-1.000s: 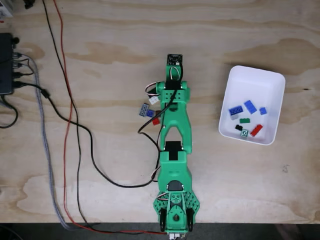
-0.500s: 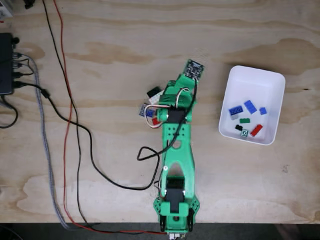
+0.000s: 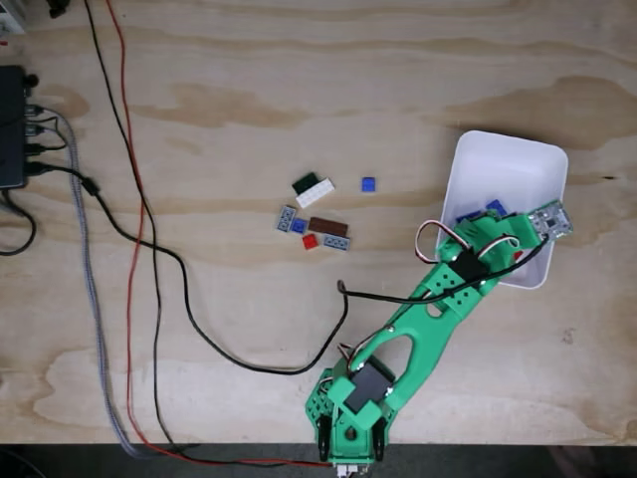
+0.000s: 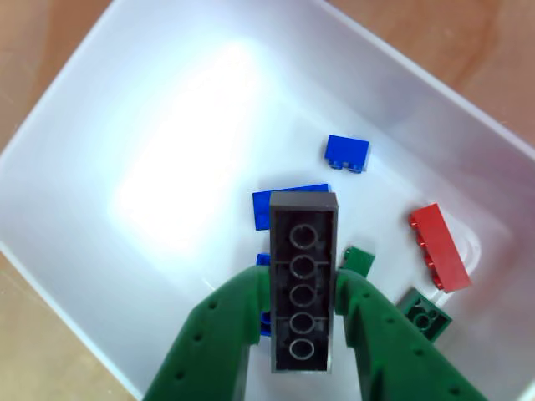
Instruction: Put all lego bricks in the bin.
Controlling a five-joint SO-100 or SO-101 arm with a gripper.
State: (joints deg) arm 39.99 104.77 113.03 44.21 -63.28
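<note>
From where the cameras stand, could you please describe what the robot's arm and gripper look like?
The arm is bright green plastic with open triangular cut-outs in its links and black servo blocks at the joints. A black cable loops off its side, and white-and-red wires arch near the wrist, where a small teal circuit board sits. In the other view the gripper has two darker green fingers dotted with small holes.

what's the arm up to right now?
The green arm has its end effector over the white bin, shut on a dark grey brick held above the bricks already inside, including a red one and a small blue one. It hasn't released. In the fixed view, a cluster of loose bricks waits on the plywood table.
</note>
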